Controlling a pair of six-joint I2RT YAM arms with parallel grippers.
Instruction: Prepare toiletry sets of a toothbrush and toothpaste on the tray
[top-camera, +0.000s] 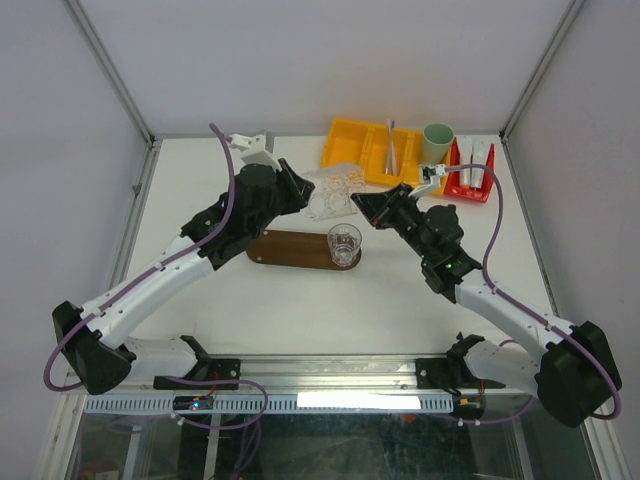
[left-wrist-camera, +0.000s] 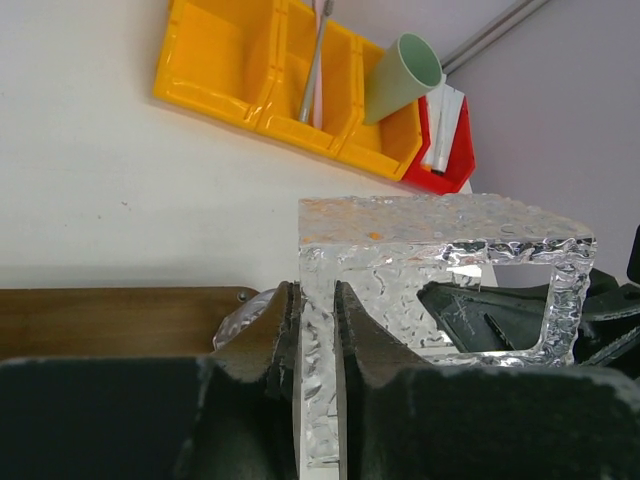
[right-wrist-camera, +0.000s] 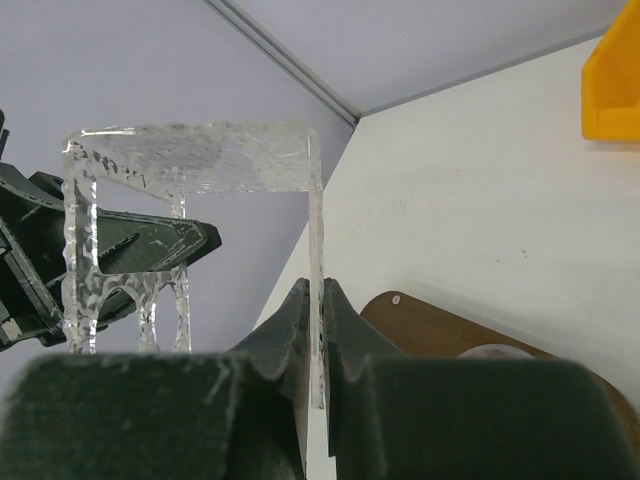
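Both grippers are shut on a clear textured plastic holder (top-camera: 335, 190) and hold it between them, just behind the tray (top-camera: 285, 250). My left gripper (top-camera: 303, 192) pinches one side wall (left-wrist-camera: 316, 300). My right gripper (top-camera: 377, 207) pinches the opposite wall (right-wrist-camera: 318, 300). The holder shows in the left wrist view (left-wrist-camera: 440, 235) and the right wrist view (right-wrist-camera: 200, 160). The tray is a dark-brown oval board, also seen from the wrists (left-wrist-camera: 110, 320) (right-wrist-camera: 440, 335). A toothbrush (top-camera: 392, 150) (left-wrist-camera: 313, 60) lies in the yellow bin. White tubes (top-camera: 470, 165) (left-wrist-camera: 443, 125) sit in the red bin.
A clear glass (top-camera: 344, 244) stands on the tray's right end. The yellow divided bin (top-camera: 360, 150) (left-wrist-camera: 220, 60), a mint-green cup (top-camera: 437, 143) (left-wrist-camera: 400, 75) and the small red bin (top-camera: 480, 190) stand at the back right. A white camera mount is on my left arm.
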